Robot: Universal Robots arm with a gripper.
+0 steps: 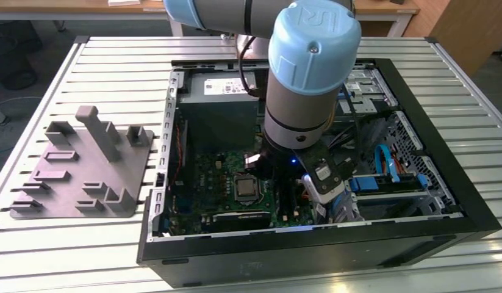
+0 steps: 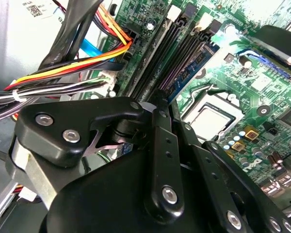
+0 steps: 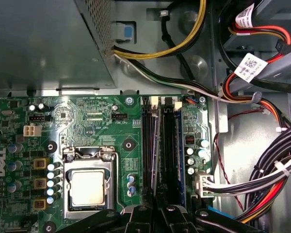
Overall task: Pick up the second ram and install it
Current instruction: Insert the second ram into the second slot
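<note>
Second ram [image 3: 157,145] is standing on edge in the memory slots [image 3: 169,145] of the green motherboard [image 3: 87,126], its lower end hidden behind the hand [image 3: 157,213], whose black fingers [image 2: 161,145] are closing on it. In the exterior view the arm [image 1: 304,79] is blocking the slots inside the open computer case [image 1: 446,177]. A grey holder block [image 1: 84,165] is lying well apart on the slatted surface [image 1: 121,61].

Slatted metal table [image 1: 112,55], wooden desk [image 1: 63,7] behind, bluish floor [image 1: 2,131]
</note>
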